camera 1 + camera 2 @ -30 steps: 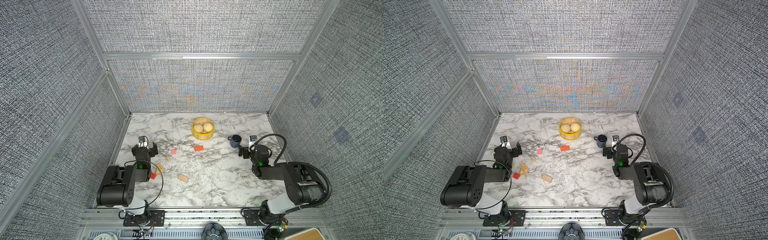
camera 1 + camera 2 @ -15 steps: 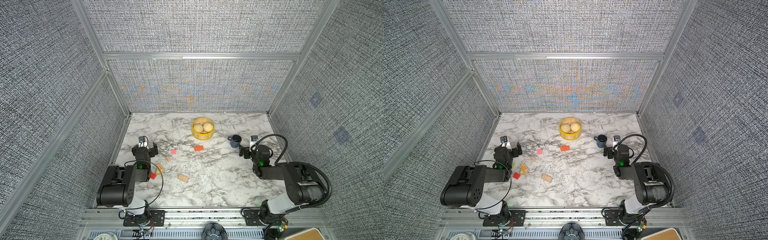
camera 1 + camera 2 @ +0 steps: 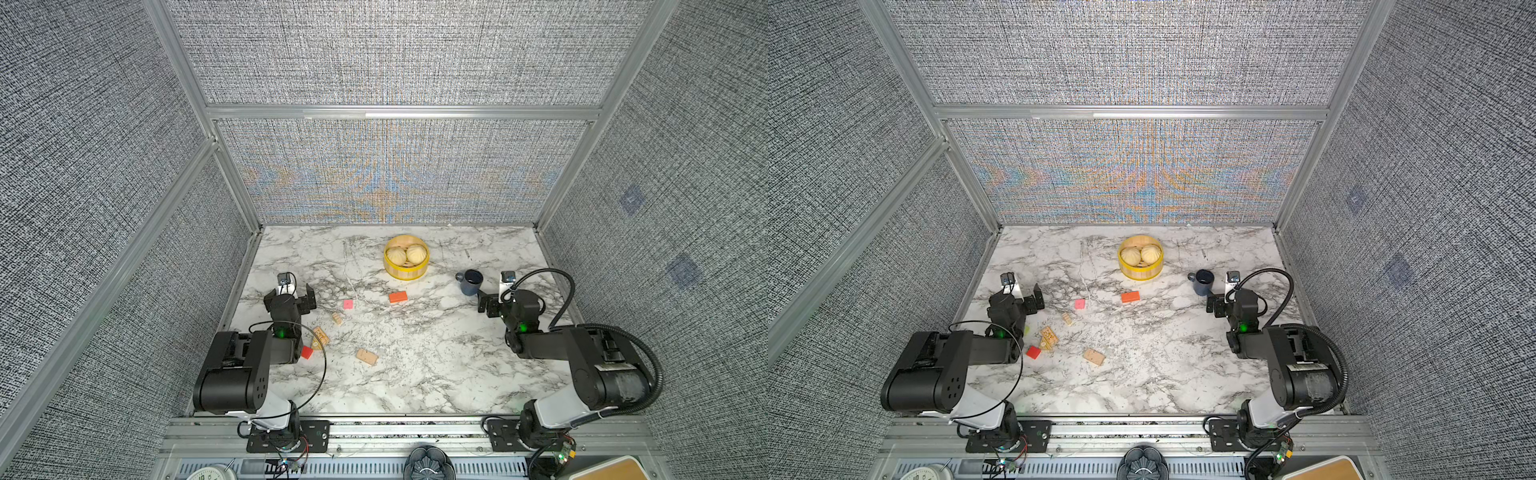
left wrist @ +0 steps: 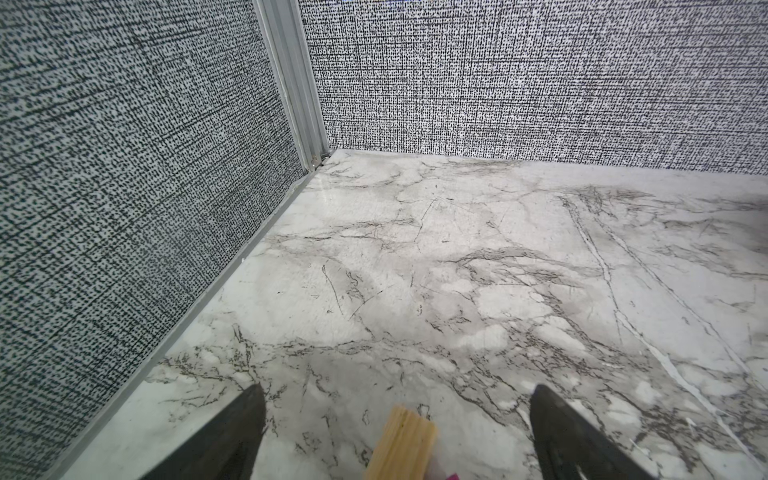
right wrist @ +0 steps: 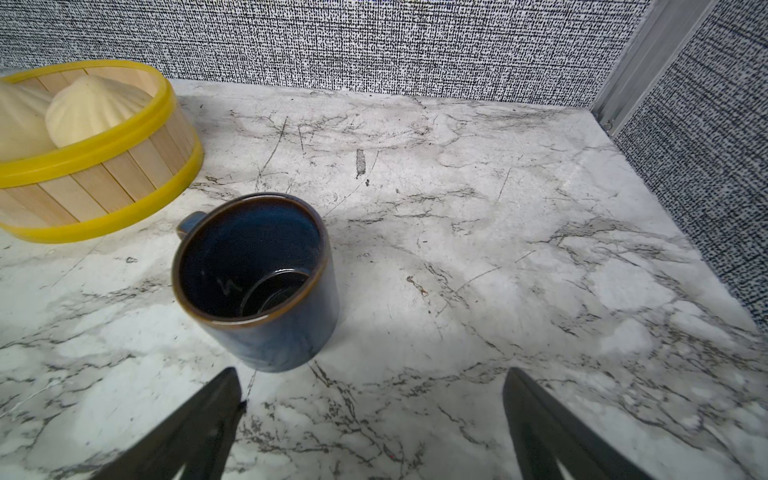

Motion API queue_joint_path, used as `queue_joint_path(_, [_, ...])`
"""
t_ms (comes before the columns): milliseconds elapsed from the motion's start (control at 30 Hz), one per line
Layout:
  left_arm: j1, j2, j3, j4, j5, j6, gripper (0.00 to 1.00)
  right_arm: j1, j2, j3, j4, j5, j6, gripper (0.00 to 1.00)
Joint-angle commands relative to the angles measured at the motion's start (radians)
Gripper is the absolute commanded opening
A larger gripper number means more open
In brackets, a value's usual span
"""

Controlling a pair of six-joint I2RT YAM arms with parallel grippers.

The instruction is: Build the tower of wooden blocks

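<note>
The wood blocks (image 3: 367, 356) lie scattered on the surface (image 3: 436, 374) in both top views. The wrist view of the wide left tool (image 4: 397, 390) shows a tan block (image 4: 401, 442) and the tip of a magenta one. The right tool (image 5: 372, 376), wide too, faces a mug (image 5: 253, 282)

Both arms sit folded low, left end effector (image 4: 397, 392) and right end effector (image 5: 372, 374) each spread wide.

Blocks (image 3: 366, 356) scattered left-centre on table (image 3: 436, 374); steamer basket (image 3: 405, 272) behind; mug (image 3: 472, 283) right of basket.
</note>
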Motion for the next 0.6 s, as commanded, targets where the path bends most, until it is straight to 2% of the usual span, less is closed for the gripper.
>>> queue_joint_path(0, [0.002,-0.003,0.003,-0.001,0.001,0.009,0.99,0.003,-0.003,-0.003,0.018,0.001,-0.001,0.99])
queue_joint_path(100, [0.001,-0.007,-0.002,0.012,-0.007,0.017,0.99,0.01,-0.009,-0.021,0.049,0.028,0.001,0.99])
queue_joint_path(200, [-0.001,-0.082,0.026,-0.101,-0.022,0.013,0.99,0.022,-0.057,-0.057,0.071,0.043,-0.009,0.99])
queue_joint_path(233, [-0.003,-0.125,0.056,-0.21,-0.016,0.009,0.99,0.028,-0.091,-0.058,0.046,0.05,-0.014,0.99])
queue_joint_path(333, [-0.003,-0.225,0.183,-0.529,-0.011,-0.033,0.99,0.033,-0.2,-0.025,-0.126,0.068,0.006,0.99])
queue_joint_path(467, [-0.003,-0.331,0.265,-0.694,0.114,-0.031,0.99,0.042,-0.314,0.092,-0.441,0.055,0.083,0.99])
queue_joint_path(567, [-0.006,-0.391,0.385,-0.904,0.21,-0.065,0.99,0.071,-0.392,0.179,-0.631,0.057,0.141,0.99])
